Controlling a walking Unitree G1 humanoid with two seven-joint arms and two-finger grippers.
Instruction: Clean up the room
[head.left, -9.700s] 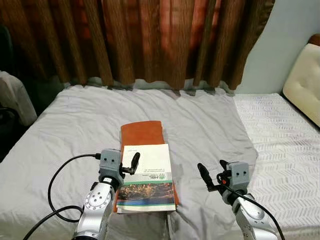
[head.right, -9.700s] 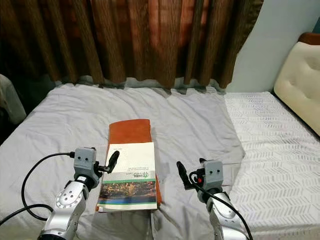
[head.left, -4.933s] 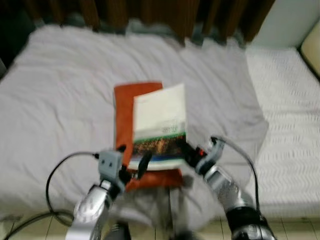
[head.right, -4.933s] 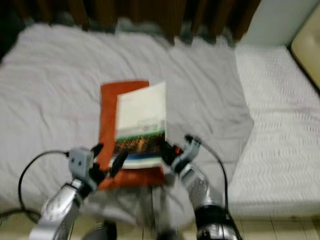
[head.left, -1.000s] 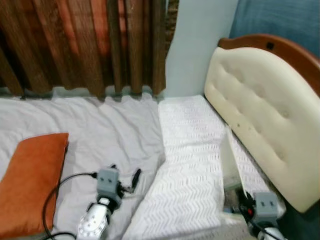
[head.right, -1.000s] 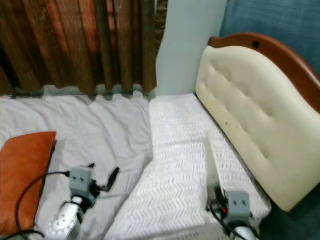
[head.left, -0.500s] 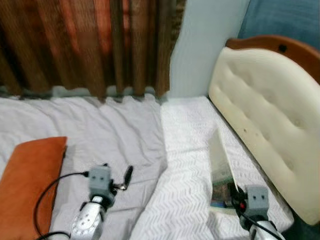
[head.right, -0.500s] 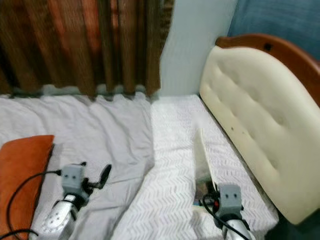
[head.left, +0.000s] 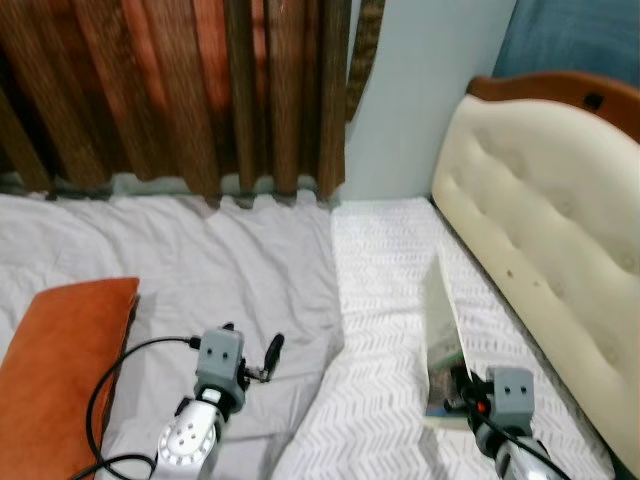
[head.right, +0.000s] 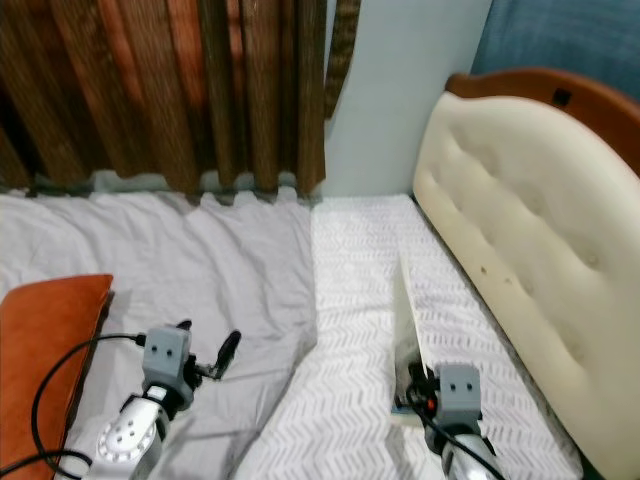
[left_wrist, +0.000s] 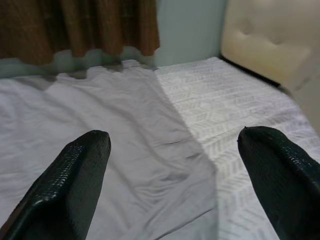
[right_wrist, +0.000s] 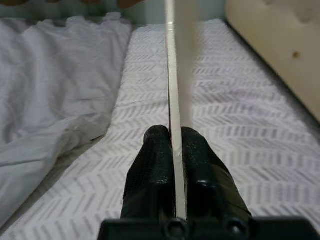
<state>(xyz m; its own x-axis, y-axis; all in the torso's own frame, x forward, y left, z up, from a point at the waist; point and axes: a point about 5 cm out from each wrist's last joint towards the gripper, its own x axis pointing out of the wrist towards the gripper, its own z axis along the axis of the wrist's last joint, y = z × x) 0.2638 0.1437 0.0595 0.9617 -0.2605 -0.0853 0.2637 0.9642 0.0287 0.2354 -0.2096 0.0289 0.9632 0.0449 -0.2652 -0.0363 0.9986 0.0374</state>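
Right tool (right_wrist: 172, 145) gripping booklet (head.left: 441, 340), text unreadable

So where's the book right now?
The book is pinched on edge in the right gripper, held over the white patterned sheet beside the cream headboard.

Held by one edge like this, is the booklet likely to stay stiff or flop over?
The booklet looks thin, so probably light. Clamped edge-on in the right gripper, it stands nearly straight, suggesting fair stiffness. With only its lower edge pinched, it may sway or bend during motion.
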